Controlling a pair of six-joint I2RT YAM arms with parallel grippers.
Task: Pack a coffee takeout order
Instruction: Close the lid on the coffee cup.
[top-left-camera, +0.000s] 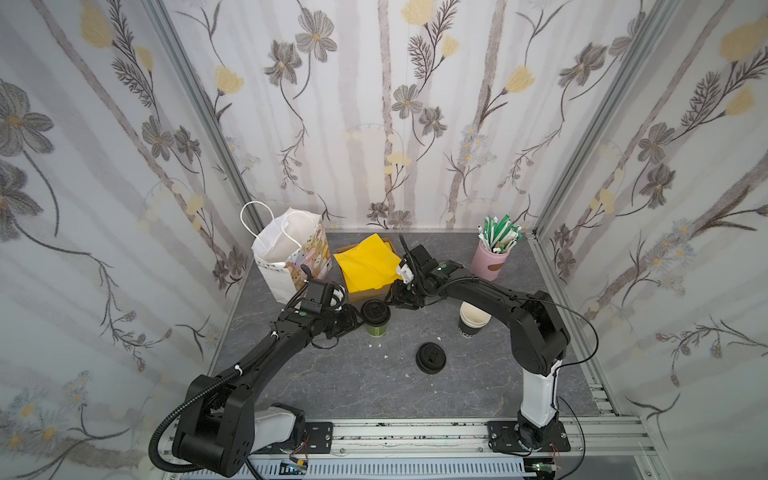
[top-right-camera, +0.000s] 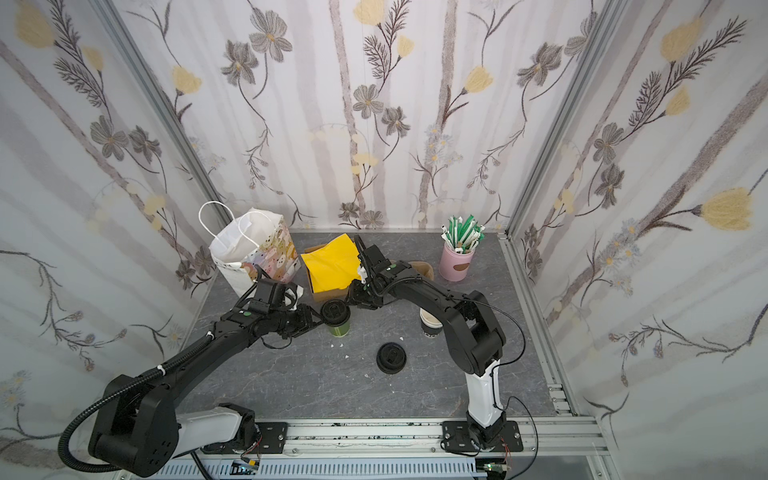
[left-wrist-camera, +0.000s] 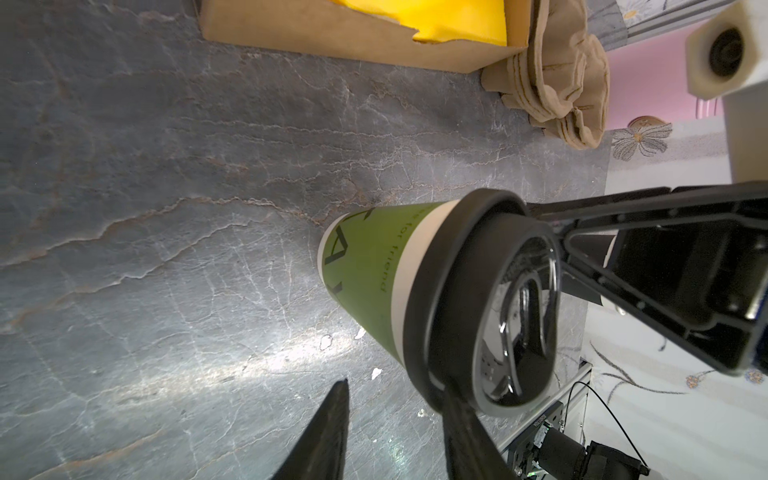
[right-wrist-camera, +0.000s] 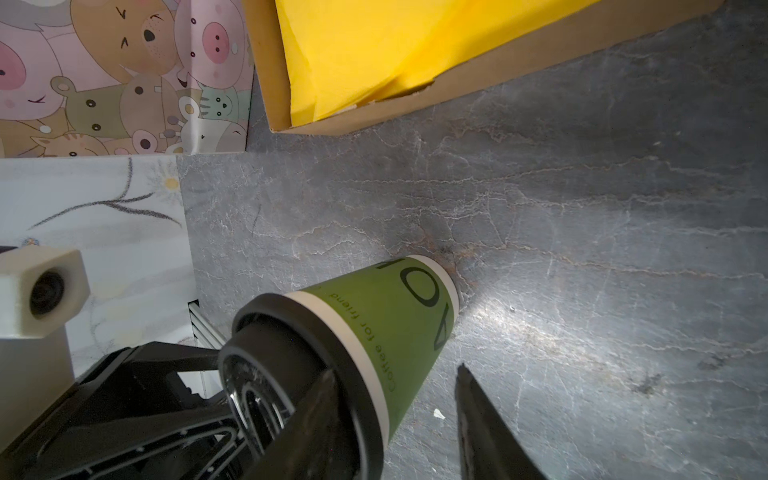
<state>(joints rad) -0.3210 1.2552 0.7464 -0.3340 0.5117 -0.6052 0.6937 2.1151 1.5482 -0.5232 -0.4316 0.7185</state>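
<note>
The white paper bag with cartoon animals (top-left-camera: 286, 249) stands open at 10 o'clock from the task's cup. The left pincer (top-left-camera: 355, 322) sits at 9 o'clock of the cup's top, its jaws part-way apart and clamping nothing, with one fingertip (left-wrist-camera: 455, 409) against the lid's edge.

The small green paper cup (top-left-camera: 376, 330) stands upright on the grey marbled counter (top-left-camera: 374, 395), capped by its round black plastic lid (top-left-camera: 375, 311). It should be light, with thin walls that dent under a hard squeeze; whether it is filled cannot be told. The best hold is probably across the body just under the stiff rim band, gently and kept upright, never by the lid, which may pop off.

At 12 o'clock from the cup, the thin bright yellow paper napkin (top-left-camera: 365, 264) lies in a shallow brown cardboard box (top-left-camera: 365, 296). It is limp, so pinch a free corner.

The right pincer (top-left-camera: 392, 302) is at 2 o'clock of the lid, jaws apart, gripping nothing, one finger (right-wrist-camera: 316, 415) over the lid.
</note>
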